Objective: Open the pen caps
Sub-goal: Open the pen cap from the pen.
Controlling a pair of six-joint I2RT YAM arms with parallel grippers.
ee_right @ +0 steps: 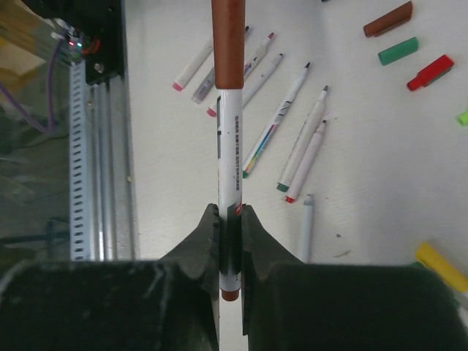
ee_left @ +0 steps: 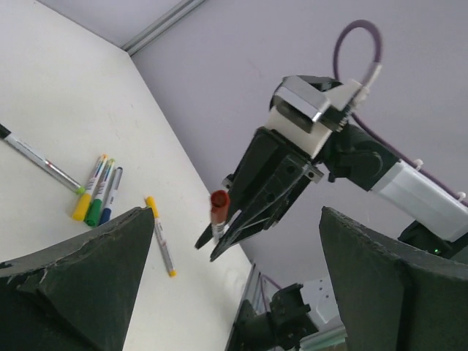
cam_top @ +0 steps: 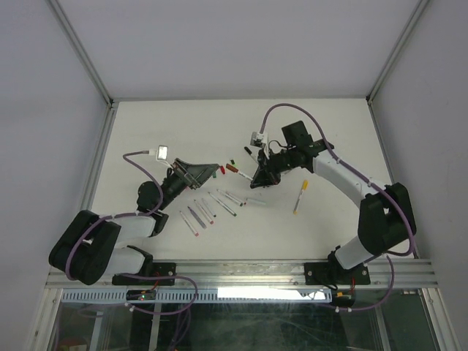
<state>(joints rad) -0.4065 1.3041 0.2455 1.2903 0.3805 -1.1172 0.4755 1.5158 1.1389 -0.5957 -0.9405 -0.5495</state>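
Note:
My right gripper (ee_right: 229, 219) is shut on the white barrel of a pen (ee_right: 229, 146). A red-brown pen cap (ee_right: 228, 44) sits on that pen's far end, which points toward the left arm. In the top view this gripper (cam_top: 257, 176) holds the pen (cam_top: 238, 171) above the table's middle. My left gripper (ee_left: 234, 219) stands wide open, its two dark fingers (ee_left: 73, 278) far apart and nothing between them. It faces the capped end (ee_left: 219, 205) from a short way off. Loose pen caps lie on the table: brown (ee_right: 388, 20), green (ee_right: 398, 50) and red (ee_right: 431, 72).
Several pens (cam_top: 212, 206) lie in a loose row in front of the left gripper. A yellow-capped pen (cam_top: 300, 196) lies alone to the right. Yellow, green and blue pens (ee_left: 95, 190) lie together, with another yellow pen (ee_left: 159, 235) nearby. A metal rail (ee_right: 95, 146) runs along the table's near edge.

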